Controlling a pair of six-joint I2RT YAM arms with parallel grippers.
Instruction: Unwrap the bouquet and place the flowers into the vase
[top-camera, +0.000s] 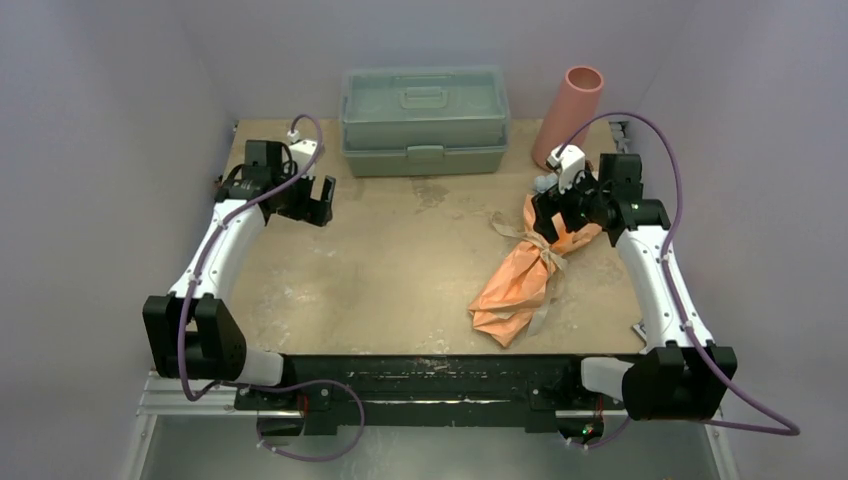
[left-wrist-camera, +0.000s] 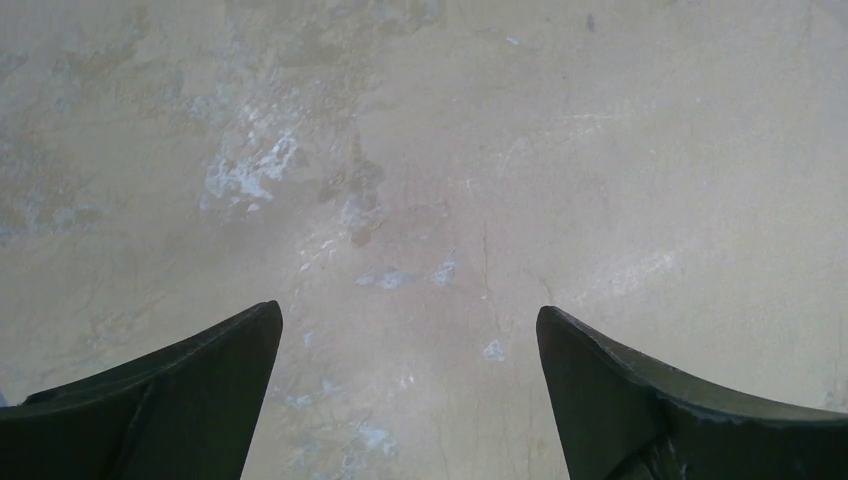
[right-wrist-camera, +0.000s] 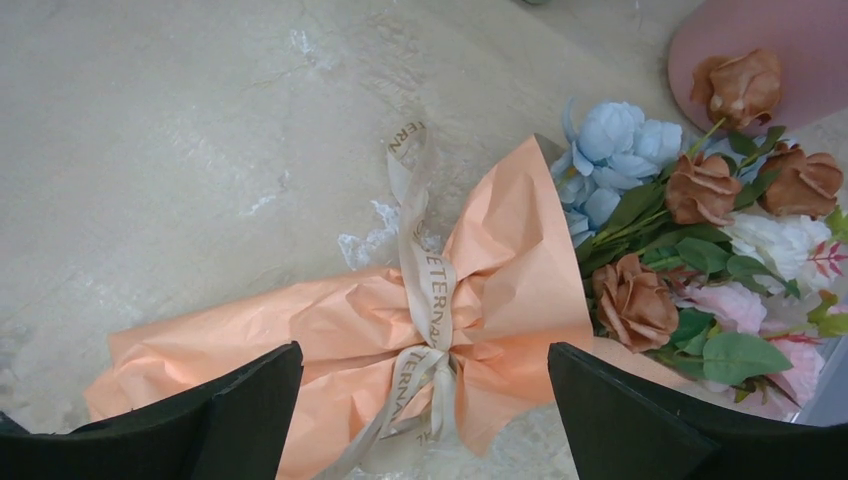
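1. The right hand (right-wrist-camera: 422, 346), released wide, is poised over the beige ribbon (right-wrist-camera: 432, 290) cinching the orange kraft-paper bouquet (right-wrist-camera: 510, 290).
2. The left hand (left-wrist-camera: 408, 307), also released, is held over scuffed tabletop (left-wrist-camera: 420, 150).
3. The bouquet is laid with blooms (right-wrist-camera: 700, 230) near the tall salmon-pink vase (top-camera: 572, 115).
4. It is expected to be light and crushable; a loose ribbon tail is judged the best hold.

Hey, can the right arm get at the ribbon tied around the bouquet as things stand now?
Probably yes. The right gripper is open directly above the bouquet, and the ribbon lies exposed on top, framed between its fingers. Nothing appears to cover it or block a straight descent.
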